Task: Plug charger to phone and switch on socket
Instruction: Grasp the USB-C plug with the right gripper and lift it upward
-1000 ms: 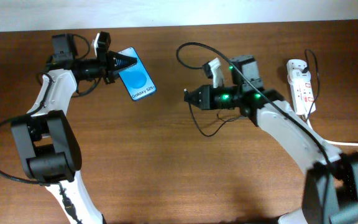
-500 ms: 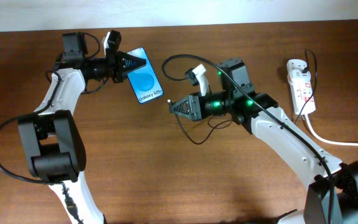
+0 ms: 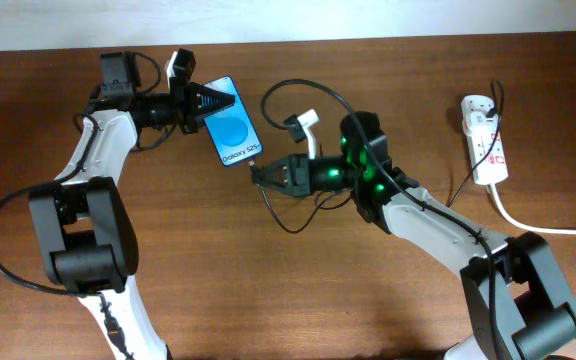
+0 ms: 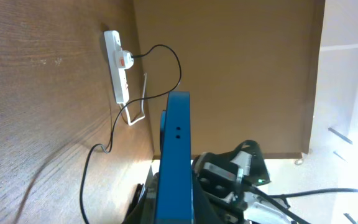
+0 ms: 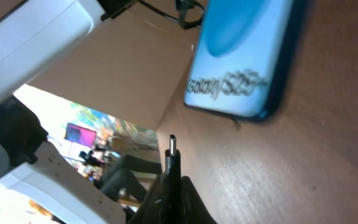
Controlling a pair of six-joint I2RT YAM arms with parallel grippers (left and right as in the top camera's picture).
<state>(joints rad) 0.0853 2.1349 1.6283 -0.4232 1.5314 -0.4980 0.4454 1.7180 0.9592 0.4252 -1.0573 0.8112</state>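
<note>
Holding the charger (image 5: pixel 172 148) pinched in our right gripper (image 3: pixel 261 175) just short of the phone (image 3: pixel 234 131) (clamped in our left gripper (image 3: pixel 204 100), near the far edge of the tabletop (image 3: pixel 168 290)), we next need port alignment.

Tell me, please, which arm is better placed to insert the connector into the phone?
Right. The right gripper holds the charger with its tip aimed at the lower edge of the phone, close by. The left gripper only holds the phone.

slim blue-edged phone (image 4: pixel 174 155) edge-on, upright at centre, 2 small holes in its rim | long white power strip (image 4: pixel 118 68) flat on brown wooden table (image 4: pixel 36 112), 1 red switch (image 4: pixel 123 60) showing | thin black cable (image 4: pixel 178 62) loops off the strip, trails toward the lens | black robot arm (image 4: pixel 244 171) just behind the phone
</note>
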